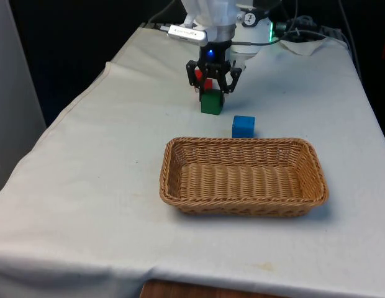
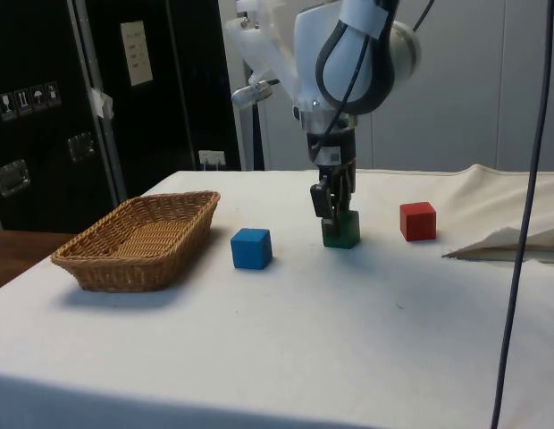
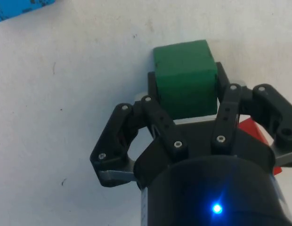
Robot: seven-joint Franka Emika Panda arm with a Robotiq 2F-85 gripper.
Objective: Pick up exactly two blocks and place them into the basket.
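Observation:
A green block (image 1: 211,103) (image 2: 341,232) (image 3: 183,75) rests on the white cloth behind the wicker basket (image 1: 242,205) (image 2: 107,268). My gripper (image 1: 212,92) (image 2: 335,216) (image 3: 186,89) stands straight down over it, one finger pressed to each side of its upper part. A blue block (image 1: 243,126) (image 2: 251,248) (image 3: 23,9) lies between the green one and the basket's far rim. A red block (image 1: 207,83) (image 2: 418,221) (image 3: 252,132) sits just beyond the gripper, partly hidden by it in the front view. The basket holds nothing.
A bunched fold of white cloth (image 2: 509,246) (image 1: 304,43) lies near the robot's base. A dark cable (image 2: 527,179) hangs down at the side view's right. The table's edge drops off at the front view's left.

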